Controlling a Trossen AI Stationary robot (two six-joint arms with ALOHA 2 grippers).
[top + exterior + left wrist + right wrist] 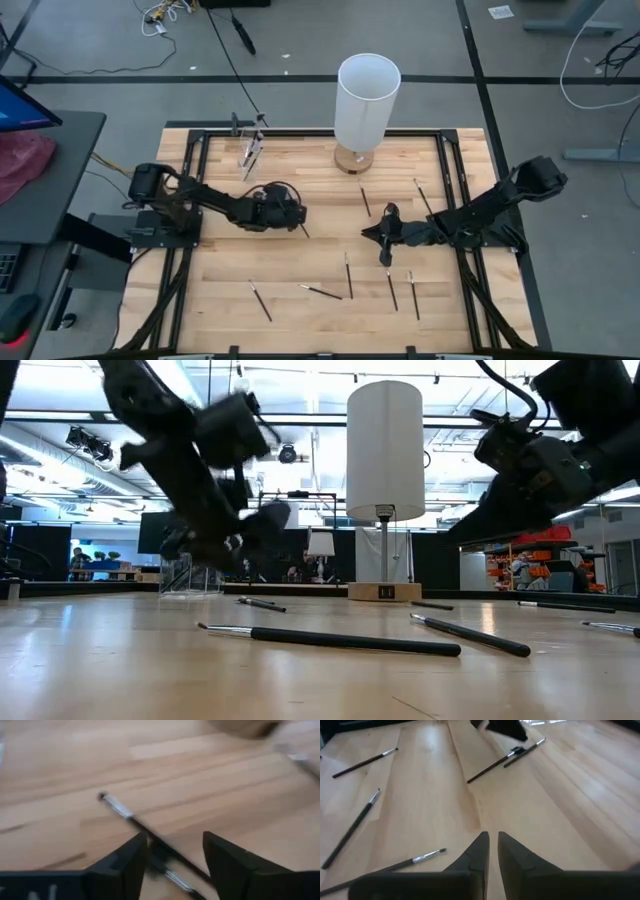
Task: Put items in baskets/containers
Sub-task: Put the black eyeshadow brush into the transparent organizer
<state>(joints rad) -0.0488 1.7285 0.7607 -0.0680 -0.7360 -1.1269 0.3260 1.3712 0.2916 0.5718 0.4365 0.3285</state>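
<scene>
Brush (pixel 145 830) slantwise between left claw (pixel 175 852) fingers

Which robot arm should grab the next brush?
Probably the left. Its fingers stand open around a brush on the table. The right gripper has its fingers nearly together over bare wood.

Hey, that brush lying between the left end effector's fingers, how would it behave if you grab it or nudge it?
The brush looks thin and straight, so probably stiff and light. Its round handle lies flat on the smooth table, so a nudge would likely roll or skid it. Being so slim, it may slip unless the left end effector closes squarely.
</scene>
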